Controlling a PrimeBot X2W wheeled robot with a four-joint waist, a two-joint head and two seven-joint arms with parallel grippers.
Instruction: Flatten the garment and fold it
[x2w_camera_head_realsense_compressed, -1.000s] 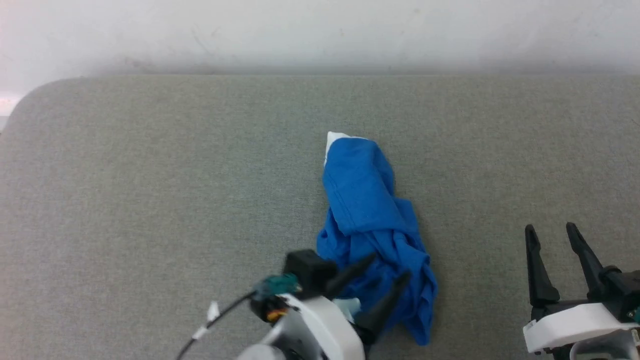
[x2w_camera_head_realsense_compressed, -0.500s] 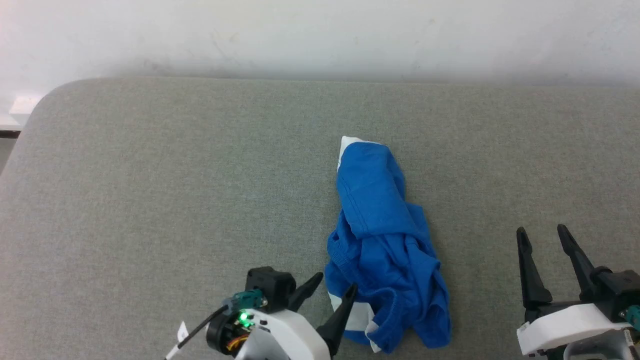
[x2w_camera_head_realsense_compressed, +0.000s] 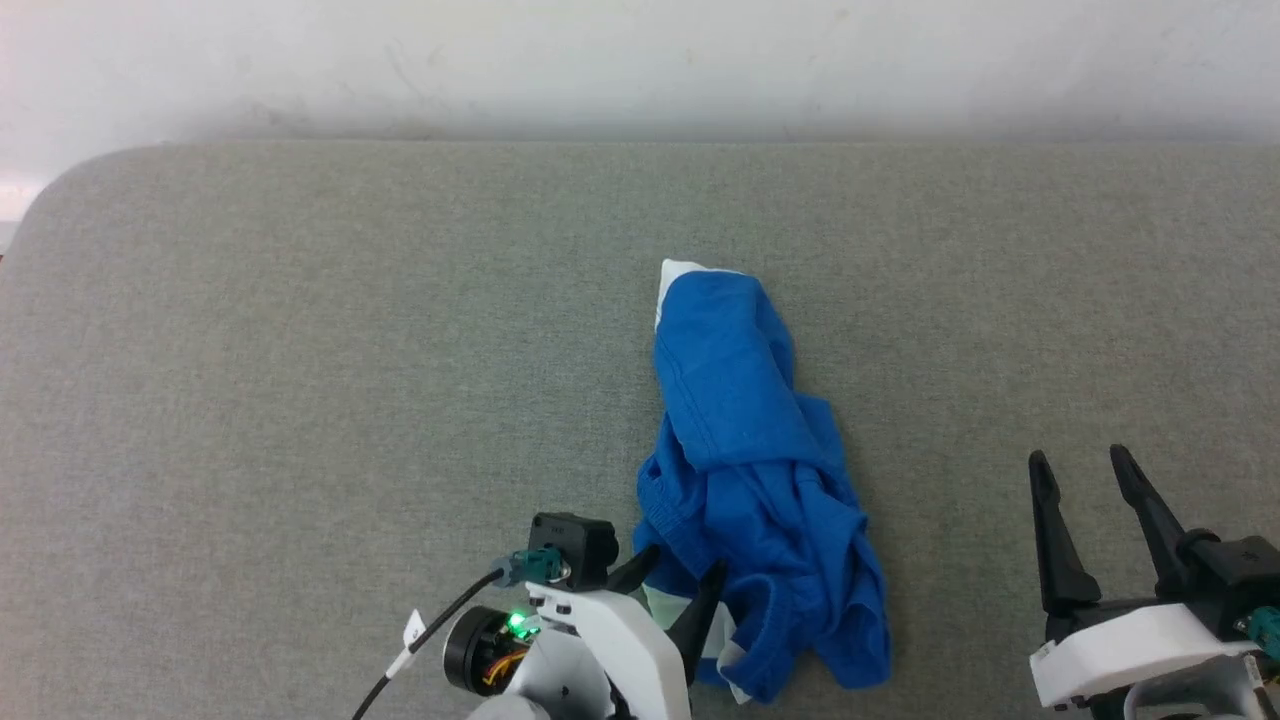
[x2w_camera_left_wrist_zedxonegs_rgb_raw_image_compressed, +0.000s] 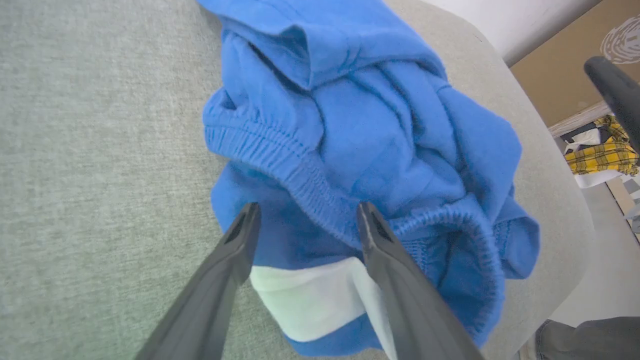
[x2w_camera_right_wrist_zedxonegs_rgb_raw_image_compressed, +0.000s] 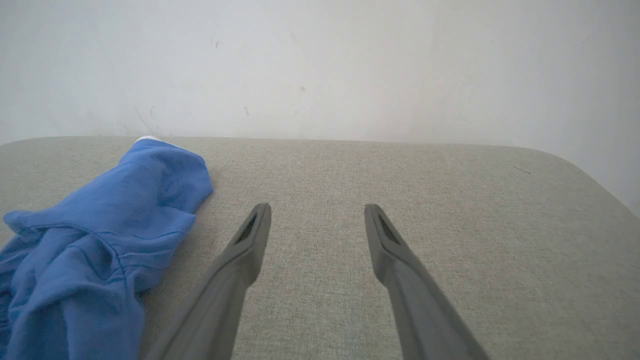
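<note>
The left claw (x2w_camera_left_wrist_zedxonegs_rgb_raw_image_compressed: 308, 207) stands spread wide and pinches nothing. Its two dark fingers straddle the gathered waistband and a white stripe at the near end of the shorts (x2w_camera_head_realsense_compressed: 745, 430); whether the tips touch the cloth cannot be told. The blue shorts lie crumpled in a long heap near the middle of the grey padded table (x2w_camera_head_realsense_compressed: 300, 350), with one leg stretched toward the wall (x2w_camera_head_realsense_compressed: 640, 60) and a white corner at its far tip. The right claw (x2w_camera_head_realsense_compressed: 1079, 456) is also spread and empty, over bare table well to the right of the shorts. Past the table's rounded edge lies a yellow plaid cloth (x2w_camera_left_wrist_zedxonegs_rgb_raw_image_compressed: 600, 155).
</note>
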